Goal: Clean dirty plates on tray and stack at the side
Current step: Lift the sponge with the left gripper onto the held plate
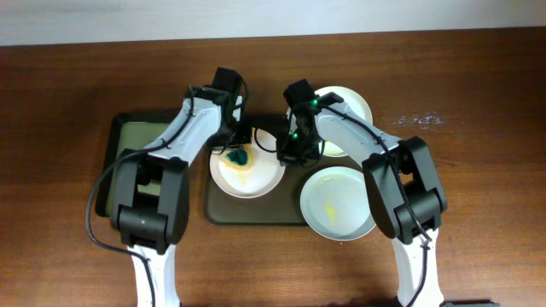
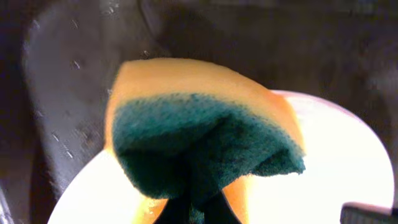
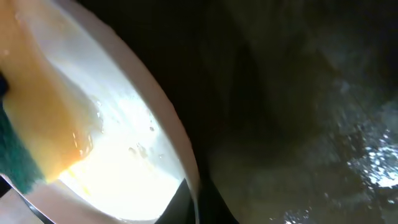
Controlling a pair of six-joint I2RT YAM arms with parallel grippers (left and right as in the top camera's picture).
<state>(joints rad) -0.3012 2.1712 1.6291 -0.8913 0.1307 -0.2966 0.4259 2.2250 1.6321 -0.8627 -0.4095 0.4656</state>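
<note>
Hard to make out at far left: the right rim of the small black-rimmed tray [image 1: 141, 141], crossed by the left arm [image 1: 189, 128] on the wooden counter [image 1: 478, 213]. Hidden beneath that arm's wrist: the far edge of the middle plate [image 1: 256, 177] [image 2: 336, 162]. Blurred and dark in the left wrist view: everything behind the sponge [image 1: 237, 158] [image 2: 205, 137]. Reaching forward and angled inward, left arm bent down over the middle plate, left jaws narrow and pinching the sponge from above, green scouring face toward the wrist camera, yellow foam behind. Resting on the large dark tray [image 1: 256, 213]: the middle plate, white, yellowish under the sponge. Mirrored further right, the right arm [image 1: 358, 136] stretched forward and folded inward, right jaws at the middle plate's right rim and seemingly clamped on it. In the right wrist view, rim running down between two dark fingertips, white plate [image 3: 124, 149] and sponge [image 3: 37, 124] cut off at the left, murky glare on the right. Partly covered by the right arm: the far plate [image 1: 354, 104], overlapping the tray's far right part. Nearer, at the tray's right edge, the near-right plate [image 1: 341, 205], faint yellow smear inside, mostly over the tray; touching the tray's rim or not, cannot tell.
</note>
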